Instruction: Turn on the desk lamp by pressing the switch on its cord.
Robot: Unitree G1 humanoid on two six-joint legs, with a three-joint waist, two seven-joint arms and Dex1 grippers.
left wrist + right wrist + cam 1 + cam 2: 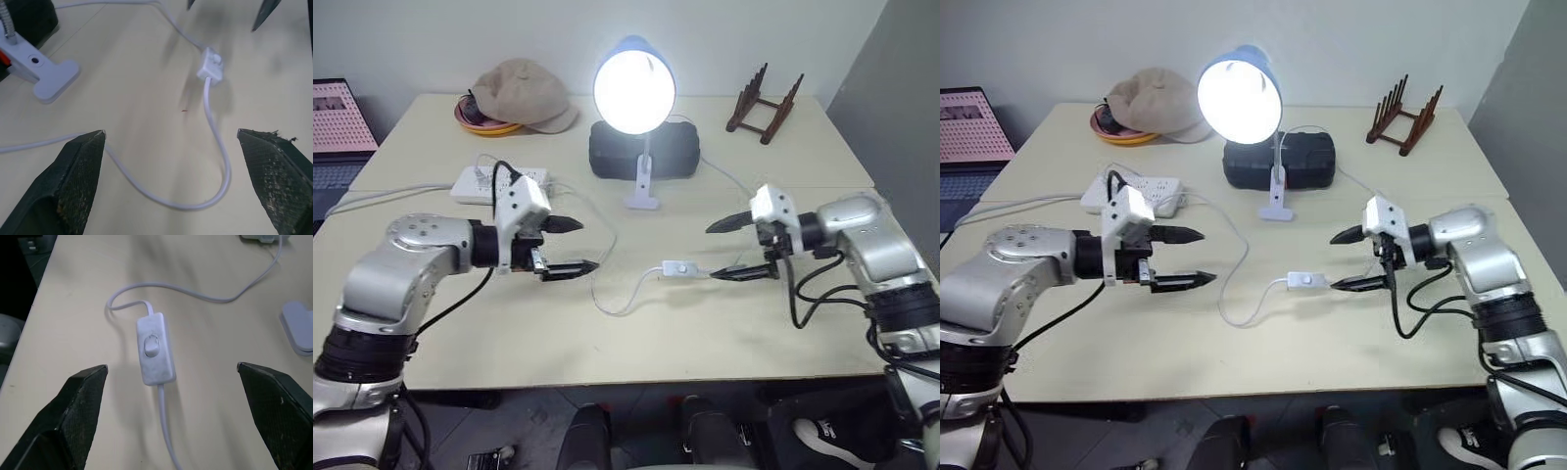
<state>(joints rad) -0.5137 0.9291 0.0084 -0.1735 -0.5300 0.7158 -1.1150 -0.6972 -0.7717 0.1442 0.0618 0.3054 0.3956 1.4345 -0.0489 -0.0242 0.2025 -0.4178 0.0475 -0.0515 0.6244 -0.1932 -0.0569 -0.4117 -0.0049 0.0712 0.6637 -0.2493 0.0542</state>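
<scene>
On the table (607,343), toward its back edge, the lamp (634,90) stands lit, its bulb glowing white under the blue shade, the stem running down to the white clip base (642,199). A black case (642,152) lies just behind the base. The cord (617,304) loops forward from the lamp area across the bare tabletop to the switch (679,268), which lies flat on the table between the two grippers, nearer the right one.

Left gripper (570,245): fingers spread wide, nothing between them, held above the table and pointing toward the switch, well apart from it.

Right gripper (736,249): fingers likewise released and wide, empty, pointing toward the switch; the fingertips are held above the table, higher than the switch. They do not touch it. In the right wrist view the switch (155,350) lies between the spread fingers, rocker facing up.

Power strip (494,183) on the left rear of the table. Cap (524,95) over a dish at the back. Wooden rack (764,103) at the right rear.
</scene>
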